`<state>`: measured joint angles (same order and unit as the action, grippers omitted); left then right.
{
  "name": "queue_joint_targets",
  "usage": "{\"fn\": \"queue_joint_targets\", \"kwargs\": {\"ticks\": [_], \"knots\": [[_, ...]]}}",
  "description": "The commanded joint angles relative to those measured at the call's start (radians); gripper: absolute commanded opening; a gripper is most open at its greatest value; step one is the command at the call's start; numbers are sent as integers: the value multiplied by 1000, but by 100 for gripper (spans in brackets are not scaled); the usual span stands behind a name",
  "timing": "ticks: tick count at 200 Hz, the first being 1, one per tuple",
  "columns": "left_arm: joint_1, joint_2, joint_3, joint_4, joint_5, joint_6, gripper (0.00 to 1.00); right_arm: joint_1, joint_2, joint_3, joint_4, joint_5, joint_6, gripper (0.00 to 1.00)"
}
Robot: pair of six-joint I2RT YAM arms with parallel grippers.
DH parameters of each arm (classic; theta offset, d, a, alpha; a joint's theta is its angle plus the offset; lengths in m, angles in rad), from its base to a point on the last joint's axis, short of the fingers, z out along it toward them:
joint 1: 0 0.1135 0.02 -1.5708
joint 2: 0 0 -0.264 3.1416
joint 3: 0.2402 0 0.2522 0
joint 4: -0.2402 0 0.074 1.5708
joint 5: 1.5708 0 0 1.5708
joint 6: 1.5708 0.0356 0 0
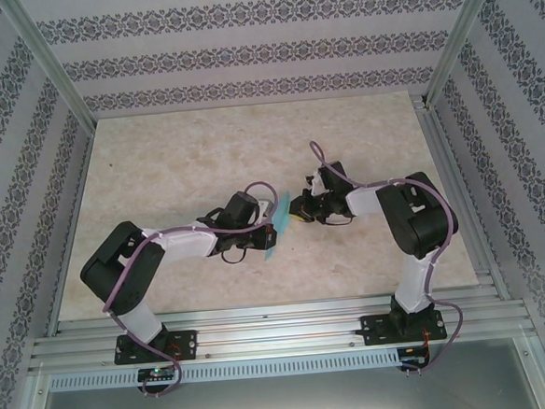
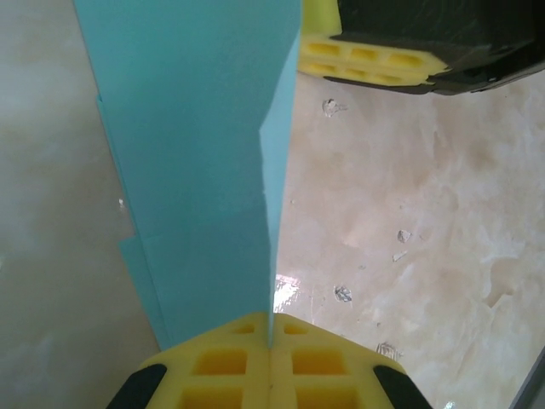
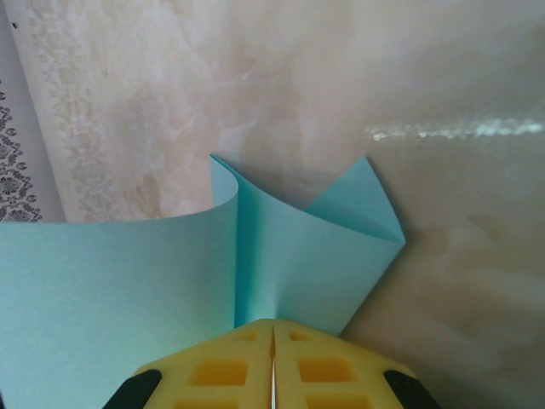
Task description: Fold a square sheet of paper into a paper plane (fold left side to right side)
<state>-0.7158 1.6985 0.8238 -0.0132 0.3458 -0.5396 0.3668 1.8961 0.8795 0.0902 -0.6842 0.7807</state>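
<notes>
A turquoise sheet of paper point(image 1: 278, 223), with folds in it, hangs on edge above the table between both grippers. My left gripper point(image 1: 267, 227) is shut on it; in the left wrist view its yellow pads point(image 2: 221, 366) pinch the sheet's point(image 2: 196, 170) near edge at the left gripper point(image 2: 271, 342). My right gripper point(image 1: 301, 212) is shut on the opposite side. In the right wrist view the paper point(image 3: 281, 264) curls left and shows a folded corner, its edge pinched in the right gripper point(image 3: 272, 328). The right gripper's fingers point(image 2: 366, 60) show beyond the sheet.
The marbled beige table point(image 1: 203, 153) lies below, boxed in by patterned walls point(image 1: 243, 52) at the back and sides. Aluminium rails point(image 1: 281, 327) run along the near edge by the arm bases. Small scuff marks dot the tabletop point(image 2: 400, 234).
</notes>
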Motion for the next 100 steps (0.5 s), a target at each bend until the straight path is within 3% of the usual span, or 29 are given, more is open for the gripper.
{"fn": "queue_joint_targets", "kwargs": {"ticks": [1, 73, 100], "knots": [[24, 19, 0, 60, 35, -17, 0, 12, 26, 30, 23, 27, -1, 8], [61, 46, 18, 48, 75, 14, 4, 23, 55, 61, -123, 103, -90, 8], [69, 53, 39, 20, 81, 44, 14, 30, 62, 66, -154, 115, -108, 8]]}}
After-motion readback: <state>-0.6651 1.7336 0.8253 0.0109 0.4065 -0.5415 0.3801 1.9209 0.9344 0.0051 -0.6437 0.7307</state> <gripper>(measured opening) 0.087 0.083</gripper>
